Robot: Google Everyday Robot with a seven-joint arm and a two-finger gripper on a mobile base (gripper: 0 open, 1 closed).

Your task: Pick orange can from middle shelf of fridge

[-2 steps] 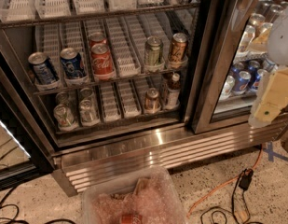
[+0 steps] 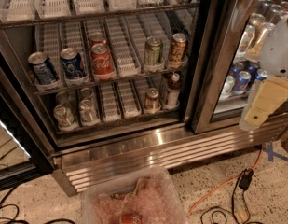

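The orange can (image 2: pixel 177 49) stands upright at the right end of the middle shelf (image 2: pixel 120 78) of the open fridge (image 2: pixel 134 146), next to a green-and-silver can (image 2: pixel 153 52). Further left on the same shelf are a red cola can (image 2: pixel 102 59) and two blue cans (image 2: pixel 72 63). My gripper (image 2: pixel 264 104), with cream fingers on a white arm, hangs at the far right in front of the shut glass door. It is well to the right of the orange can and lower than it, and it holds nothing that I can see.
The dark door post (image 2: pixel 213 59) stands between the gripper and the orange can. The lower rack holds silver cans (image 2: pixel 64 115) and a brown bottle (image 2: pixel 171 90). A clear plastic bin (image 2: pixel 134 197) sits on the floor below. Orange and black cables (image 2: pixel 227 185) lie at the right.
The arm and gripper have shifted slightly down and to the left. The cans have not moved.
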